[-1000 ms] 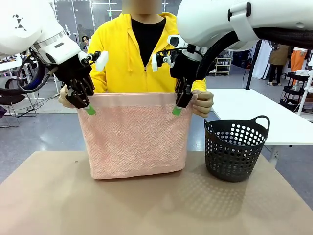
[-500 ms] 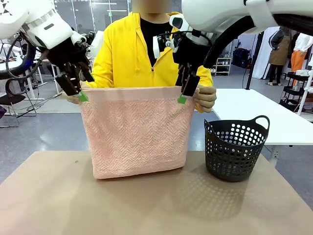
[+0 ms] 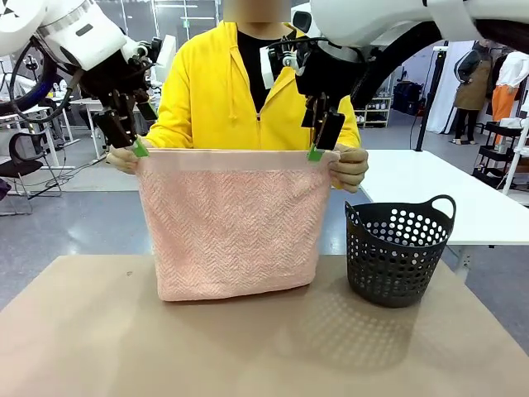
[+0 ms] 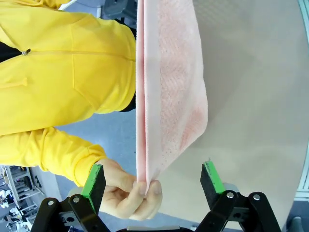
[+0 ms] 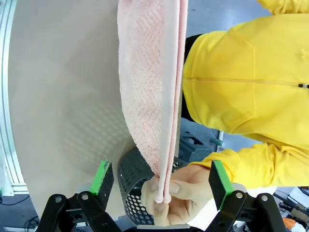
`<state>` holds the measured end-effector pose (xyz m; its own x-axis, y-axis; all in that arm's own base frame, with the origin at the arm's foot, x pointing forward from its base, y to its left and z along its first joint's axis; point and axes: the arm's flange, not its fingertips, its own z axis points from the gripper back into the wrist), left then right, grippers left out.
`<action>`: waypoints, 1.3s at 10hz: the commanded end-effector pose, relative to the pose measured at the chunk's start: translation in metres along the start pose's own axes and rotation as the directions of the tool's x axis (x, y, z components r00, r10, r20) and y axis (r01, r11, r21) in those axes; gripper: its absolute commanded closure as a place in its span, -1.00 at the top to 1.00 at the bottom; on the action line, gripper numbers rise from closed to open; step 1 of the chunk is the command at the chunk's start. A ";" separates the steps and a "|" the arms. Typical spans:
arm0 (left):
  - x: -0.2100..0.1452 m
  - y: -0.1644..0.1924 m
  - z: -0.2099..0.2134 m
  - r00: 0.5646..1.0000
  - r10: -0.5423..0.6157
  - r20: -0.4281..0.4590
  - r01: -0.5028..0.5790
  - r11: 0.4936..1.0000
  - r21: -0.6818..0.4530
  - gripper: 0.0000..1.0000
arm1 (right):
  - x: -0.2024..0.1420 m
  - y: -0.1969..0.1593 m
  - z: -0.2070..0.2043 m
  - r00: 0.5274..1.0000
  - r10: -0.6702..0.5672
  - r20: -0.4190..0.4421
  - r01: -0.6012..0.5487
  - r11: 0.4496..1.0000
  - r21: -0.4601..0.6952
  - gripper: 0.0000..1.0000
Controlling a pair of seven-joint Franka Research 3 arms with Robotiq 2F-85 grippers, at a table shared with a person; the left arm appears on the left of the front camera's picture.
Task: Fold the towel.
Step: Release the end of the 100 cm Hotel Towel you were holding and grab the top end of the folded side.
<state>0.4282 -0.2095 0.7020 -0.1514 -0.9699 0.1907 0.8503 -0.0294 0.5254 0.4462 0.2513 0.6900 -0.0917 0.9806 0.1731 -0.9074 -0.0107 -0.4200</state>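
Your light salmon-pink terry towel (image 3: pixel 235 227) hangs upright near the brown table's (image 3: pixel 248 356) far edge, its hem hanging free above the surface, with the person's hands (image 3: pixel 351 168) pinching both top corners. Left gripper (image 3: pixel 131 142) and right gripper (image 3: pixel 318 147) are both spread wide (each straddles a corner, pads off the cloth). The black perforated basket (image 3: pixel 398 252) stands towards the right edge.

Robot lab in an open work hall.
A white left arm (image 3: pixel 70 33) and right arm (image 3: pixel 388 21) hang over a brown surface (image 3: pixel 248 347); behind lie bare grey floor (image 3: pixel 74 223), a white table (image 3: pixel 413 178) at right, a chair (image 3: pixel 16 169) at the left edge, glass partitions (image 3: pixel 178 18) at upper left, and a rack (image 3: pixel 504 153) at far right.
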 end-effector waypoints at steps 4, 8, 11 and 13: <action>0.001 0.022 -0.052 1.000 -0.024 -0.004 0.023 0.996 -0.087 1.00 | -0.004 -0.029 -0.041 0.999 -0.031 0.028 0.027 0.991 0.135 1.00; -0.013 0.022 -0.091 0.998 0.065 -0.011 -0.066 0.986 -0.156 1.00 | -0.005 -0.032 -0.079 0.999 -0.034 0.032 0.028 0.982 0.186 1.00; -0.014 0.021 -0.089 0.998 0.064 0.009 -0.062 0.985 -0.161 -0.77 | -0.005 -0.032 -0.081 0.999 -0.034 0.036 0.027 0.983 0.183 -0.43; -0.014 0.020 -0.089 0.998 0.069 0.002 -0.068 0.983 -0.172 -1.00 | -0.006 -0.032 -0.082 0.999 -0.040 0.034 0.033 0.982 0.184 -1.00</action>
<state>0.4935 -0.2198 0.6338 -0.0968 -0.9711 0.2182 0.9224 -0.0052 0.3861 0.5075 0.2641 0.6296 -0.0515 0.9773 0.2054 -0.9669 0.0027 -0.2550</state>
